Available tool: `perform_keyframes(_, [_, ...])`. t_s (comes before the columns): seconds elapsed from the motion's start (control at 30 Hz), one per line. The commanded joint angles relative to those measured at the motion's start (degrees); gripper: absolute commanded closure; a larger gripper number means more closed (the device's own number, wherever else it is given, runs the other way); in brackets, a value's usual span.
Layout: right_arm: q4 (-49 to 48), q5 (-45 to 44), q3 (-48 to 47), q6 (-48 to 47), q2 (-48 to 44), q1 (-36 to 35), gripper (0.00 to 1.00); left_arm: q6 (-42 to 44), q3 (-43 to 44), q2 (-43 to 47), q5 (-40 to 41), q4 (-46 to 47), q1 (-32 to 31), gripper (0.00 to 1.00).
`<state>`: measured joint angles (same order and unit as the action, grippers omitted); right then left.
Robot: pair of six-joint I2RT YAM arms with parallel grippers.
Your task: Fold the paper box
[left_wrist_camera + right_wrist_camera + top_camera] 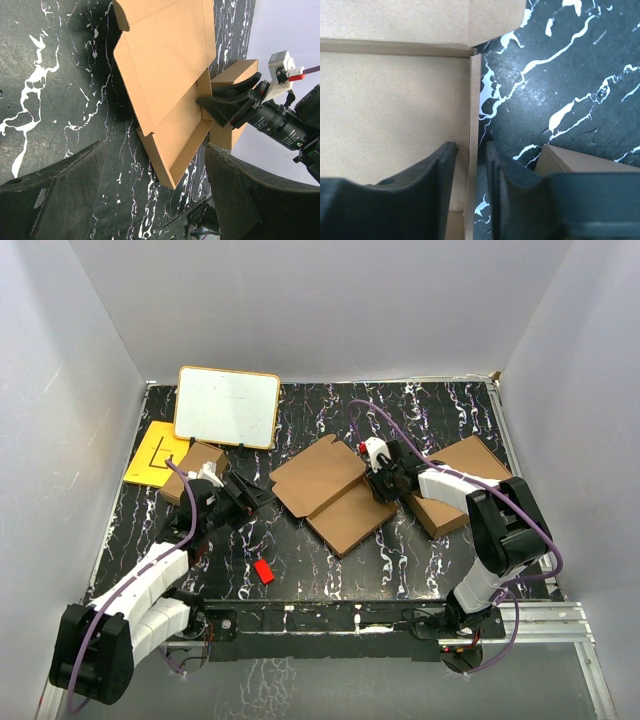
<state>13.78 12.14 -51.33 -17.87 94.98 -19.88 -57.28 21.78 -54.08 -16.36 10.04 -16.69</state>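
**R jaws straddle box flap, L jaws spread wide**

R jaws fill the bottom of the R wrist view: two dark fingers (415, 185), narrowly parted, one each side of an upright side flap (474, 150) of the paper box (330, 492). Thin slivers show btw. the flap and each finger, so they're parted around it, not visibly pinching. One finger sits over the box's inner floor. The other is over the black marbled surface (300, 575), just outside the flap.

Box lies opened out near mid-surface, a bit right of centre. Lid panel (316, 474) is toward the far left, w/ the shallow tray part (352, 518) nearer the arms. R jaws are at the box's far-right edge.

L jaws — spread wide, nothing btw. them. Their fingers (55, 195) frame the box from its left side w/o touching it. In the top view they sit left of the box, apart from it.

Other items:
- Larger brown box (470, 462) is right of the paper box, partly under the R arm (450, 485). Its corner shows in the R wrist view, just beside the outer finger.
- Small chunky brown box (203, 460) is beside the L arm (150, 575).
- Yellow sheet (150, 455) lies just beside that small box, toward the left edge.
- Whiteboard (228, 407) is at the far edge.
- Small red item (263, 571) lies near the front, btw. the arms.
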Motion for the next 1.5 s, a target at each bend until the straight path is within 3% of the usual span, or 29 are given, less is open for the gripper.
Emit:
perform_keyframes(0.0, [-1.40,2.21,-1.98,-0.28,-2.00,-0.34,0.61,-0.01,2.05,-0.63,-1.74,1.64,-0.28,0.23])
perform_keyframes(0.27, [-3.37,-0.79,-3.81,-0.13,0.73,-0.96,0.67,-0.33,1.52,-0.04,-1.46,1.64,-0.34,0.22])
perform_keyframes(0.37, [-3.85,-2.41,-4.03,-0.18,1.72,-1.44,0.77,-0.38,1.65,-0.52,-1.63,1.88,-0.29,0.22])
perform_keyframes(0.47, [-4.07,-3.71,-4.12,-0.21,2.36,-1.61,0.92,-0.37,1.94,-1.12,-1.90,2.32,-0.30,0.23])
perform_keyframes(0.63, [-1.76,-1.01,-4.74,-0.48,1.77,-1.59,0.92,-0.12,1.96,-1.40,-2.01,2.56,-0.32,0.23])
perform_keyframes(0.67, [-0.28,1.09,-5.24,-0.63,1.38,-1.61,0.91,-0.12,1.88,-1.31,-2.05,2.54,-0.31,0.23])
perform_keyframes(0.8, [2.68,4.11,-4.38,-2.72,-2.44,-1.41,0.55,0.06,1.81,-0.20,-2.10,1.78,-0.28,0.22])
perform_keyframes(0.93, [1.10,2.72,0.55,-4.38,-7.07,-1.09,0.53,-0.05,1.04,1.40,-1.51,0.89,-0.34,0.22])
perform_keyframes(1.27, [-0.35,-4.03,2.15,-4.76,-3.58,-0.82,0.60,-0.47,0.65,0.65,-2.30,1.60,-0.33,0.22])
perform_keyframes(1.37, [-0.86,-5.61,2.20,-4.66,-2.91,-0.86,0.69,-0.88,-0.07,1.36,-2.10,1.92,-0.28,0.22])
perform_keyframes(1.47, [-0.70,-5.69,2.11,-4.34,-3.11,-0.85,0.86,-1.10,-0.42,1.36,-2.18,2.43,-0.28,0.22])
